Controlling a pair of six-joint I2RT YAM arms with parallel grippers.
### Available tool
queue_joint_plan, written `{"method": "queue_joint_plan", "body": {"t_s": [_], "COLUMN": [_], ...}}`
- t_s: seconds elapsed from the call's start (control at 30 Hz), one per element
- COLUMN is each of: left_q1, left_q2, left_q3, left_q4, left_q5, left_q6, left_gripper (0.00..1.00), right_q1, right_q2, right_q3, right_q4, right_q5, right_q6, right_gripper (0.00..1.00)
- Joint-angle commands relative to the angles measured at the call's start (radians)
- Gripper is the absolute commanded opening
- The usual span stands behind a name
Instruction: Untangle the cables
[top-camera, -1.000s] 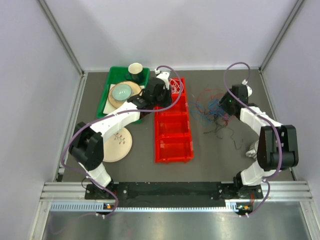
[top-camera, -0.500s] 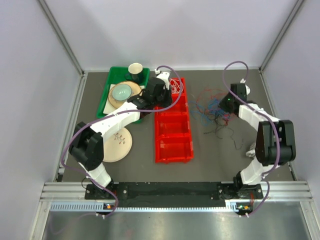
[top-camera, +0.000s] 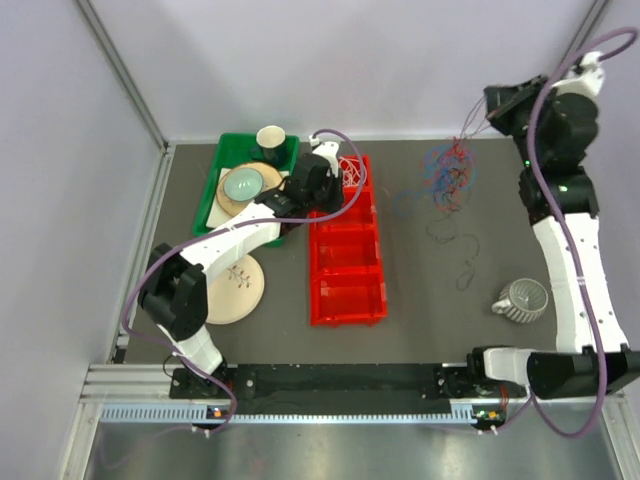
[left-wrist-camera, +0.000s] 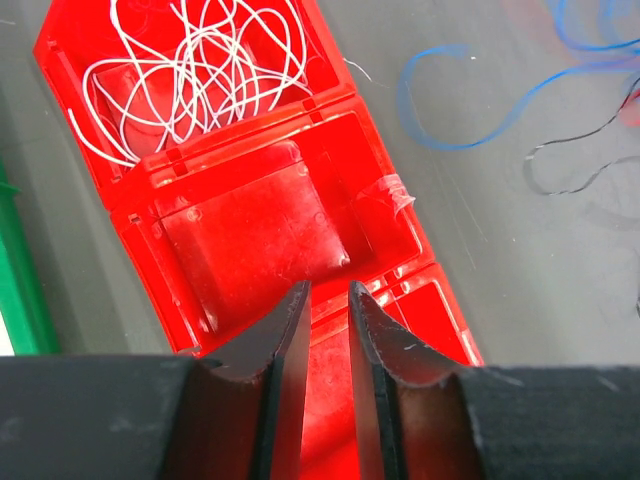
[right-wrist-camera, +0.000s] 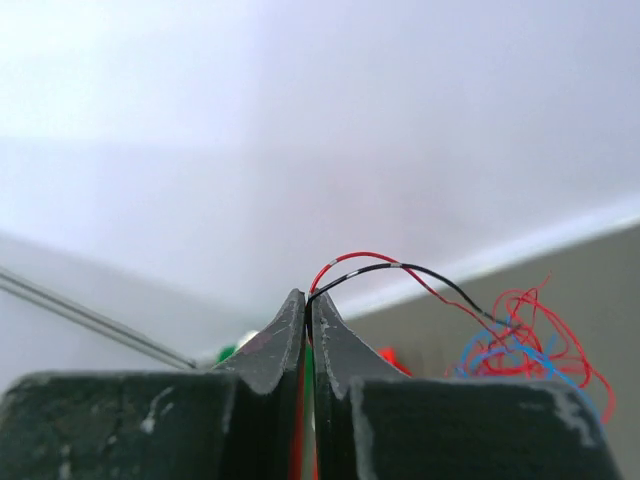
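Note:
My right gripper (top-camera: 492, 110) is raised high at the back right. It (right-wrist-camera: 307, 297) is shut on one red and one black wire. From it hangs the tangle of red and blue cables (top-camera: 448, 170), also in the right wrist view (right-wrist-camera: 520, 350). Loose black cables (top-camera: 452, 242) trail on the table below. White cables (left-wrist-camera: 200, 70) lie coiled in the far compartment of the red bin (left-wrist-camera: 250, 220). My left gripper (left-wrist-camera: 328, 287) hovers over the second compartment, jaws a narrow gap apart with nothing between them. A blue cable (left-wrist-camera: 440, 100) loops on the table to its right.
The long red divided bin (top-camera: 347, 290) runs down the table's middle. A green tray (top-camera: 215, 195) with a bowl, plate and cup (top-camera: 271, 137) stands at the back left. A patterned plate (top-camera: 235, 288) lies near left. A grey mug (top-camera: 522, 298) sits near right.
The right gripper closed on wires in the pile, then rose up and toward the back right, pulling the red and blue tangle with it. The left arm has not moved.

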Motion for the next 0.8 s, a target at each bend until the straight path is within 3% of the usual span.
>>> {"method": "queue_joint_plan", "body": {"t_s": [0.0, 0.1, 0.27, 0.3, 0.4, 0.43, 0.77], "left_q1": [-0.004, -0.004, -0.004, -0.004, -0.004, -0.004, -0.004], "left_q2": [-0.007, -0.008, -0.016, -0.014, -0.020, -0.017, -0.034], "left_q3": [0.045, 0.040, 0.022, 0.019, 0.011, 0.011, -0.014], "left_q4": [0.024, 0.026, 0.032, 0.032, 0.030, 0.029, 0.037], "left_q5": [-0.014, -0.010, 0.002, 0.004, 0.010, 0.012, 0.035], "left_q6": [0.018, 0.015, 0.004, 0.003, 0.003, 0.003, -0.016], "left_gripper": [0.27, 0.27, 0.27, 0.27, 0.28, 0.28, 0.30], "right_q1": [-0.008, -0.007, -0.008, -0.010, -0.014, -0.013, -0.045], "right_q2": [-0.050, -0.066, -0.060, -0.050, 0.017, 0.049, -0.052], "right_q3": [0.092, 0.065, -0.180, -0.260, -0.332, -0.337, -0.509], "right_q4": [-0.024, -0.024, -0.024, -0.024, -0.053, -0.065, -0.097], "right_q5": [-0.008, 0.013, 0.061, 0.061, 0.023, 0.010, 0.147], "right_q6": [-0.035, -0.051, -0.052, -0.051, -0.052, -0.052, -0.086], "right_gripper": [0.00, 0.00, 0.00, 0.07, 0.56, 0.60, 0.61]}}
